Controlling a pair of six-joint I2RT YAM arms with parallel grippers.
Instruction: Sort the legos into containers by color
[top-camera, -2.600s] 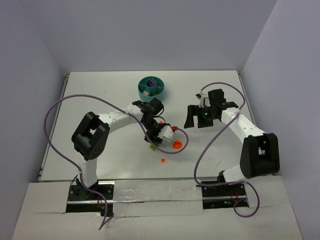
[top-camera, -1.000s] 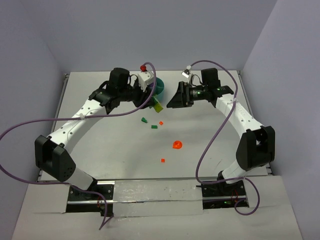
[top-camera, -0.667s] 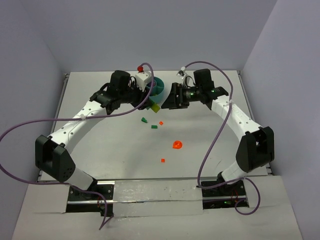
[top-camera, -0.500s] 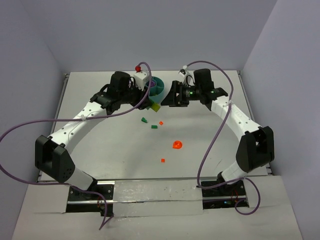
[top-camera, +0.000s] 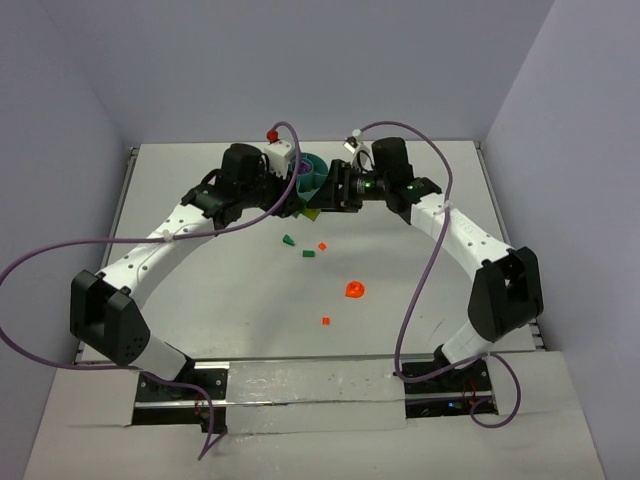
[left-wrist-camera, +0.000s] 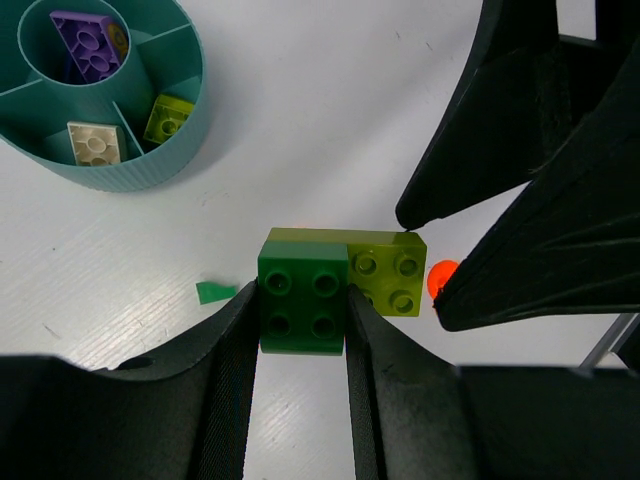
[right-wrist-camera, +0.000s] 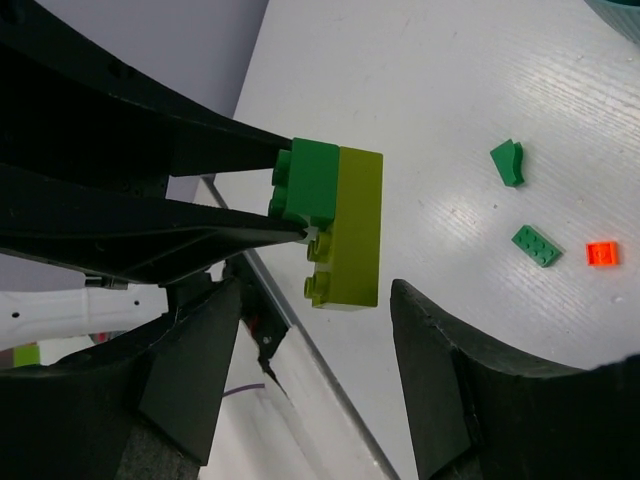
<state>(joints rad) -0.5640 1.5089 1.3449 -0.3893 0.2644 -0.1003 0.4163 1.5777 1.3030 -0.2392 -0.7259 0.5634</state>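
My left gripper (left-wrist-camera: 302, 296) is shut on a dark green brick (left-wrist-camera: 302, 300) that is stuck to a lime brick (left-wrist-camera: 387, 272), held above the table. My right gripper (right-wrist-camera: 318, 288) is open, its fingers (left-wrist-camera: 470, 150) on either side of the lime brick (right-wrist-camera: 355, 225) without closing on it. In the top view the pair (top-camera: 312, 212) hangs just in front of the teal bowl (top-camera: 315, 172), between both grippers. The bowl (left-wrist-camera: 150, 175) holds a purple brick (left-wrist-camera: 88, 45) in its hub, and a white brick (left-wrist-camera: 95, 143) and a lime brick (left-wrist-camera: 168, 118) in separate wedges.
Loose pieces lie on the white table: two small dark green bits (top-camera: 288, 239) (top-camera: 308, 253), a tiny orange-red bit (top-camera: 322, 246), an orange-red round piece (top-camera: 354, 290) and another orange-red bit (top-camera: 326, 320). Purple cables loop beside both arms.
My left arm carried the green-lime pair up from mid-table to beside the bowl. My right gripper moved left until its open fingers flank the lime brick.
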